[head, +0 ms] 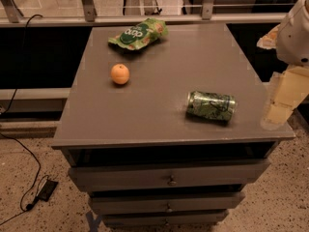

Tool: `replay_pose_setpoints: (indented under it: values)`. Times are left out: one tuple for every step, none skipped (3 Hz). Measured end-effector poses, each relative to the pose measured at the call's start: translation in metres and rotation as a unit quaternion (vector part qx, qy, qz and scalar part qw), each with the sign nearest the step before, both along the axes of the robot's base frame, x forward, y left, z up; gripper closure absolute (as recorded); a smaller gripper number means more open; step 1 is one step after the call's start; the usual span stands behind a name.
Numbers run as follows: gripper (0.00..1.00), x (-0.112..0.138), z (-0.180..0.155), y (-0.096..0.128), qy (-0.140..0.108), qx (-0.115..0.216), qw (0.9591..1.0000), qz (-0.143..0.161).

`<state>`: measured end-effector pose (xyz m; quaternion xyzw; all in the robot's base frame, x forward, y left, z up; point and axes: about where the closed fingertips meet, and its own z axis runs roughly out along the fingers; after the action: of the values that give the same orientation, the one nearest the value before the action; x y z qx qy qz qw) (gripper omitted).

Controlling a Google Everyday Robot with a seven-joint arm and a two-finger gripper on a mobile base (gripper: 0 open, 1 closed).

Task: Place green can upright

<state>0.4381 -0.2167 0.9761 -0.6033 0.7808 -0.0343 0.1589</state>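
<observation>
The green can [211,106] lies on its side on the grey cabinet top [159,62], near the front right. Its body has a mottled dark and light green pattern, and one end faces left. My gripper [276,116] hangs at the right edge of the cabinet top, to the right of the can and apart from it, below the white arm [294,33]. It holds nothing that I can see.
An orange [119,74] sits left of centre. A flat green snack bag [139,33] lies at the back. Drawers [169,178] are below the front edge. A black cable [24,158] runs over the floor at left. A metal railing [145,18] stands behind.
</observation>
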Motion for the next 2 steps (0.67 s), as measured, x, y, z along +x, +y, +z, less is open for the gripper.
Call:
replay_pose_setpoints:
  values:
    - [0.0,0.0,0.0,0.0,0.0,0.0,1.0,0.0]
    - [0.0,0.01,-0.011,0.012,0.019,-0.012,0.9997,0.003]
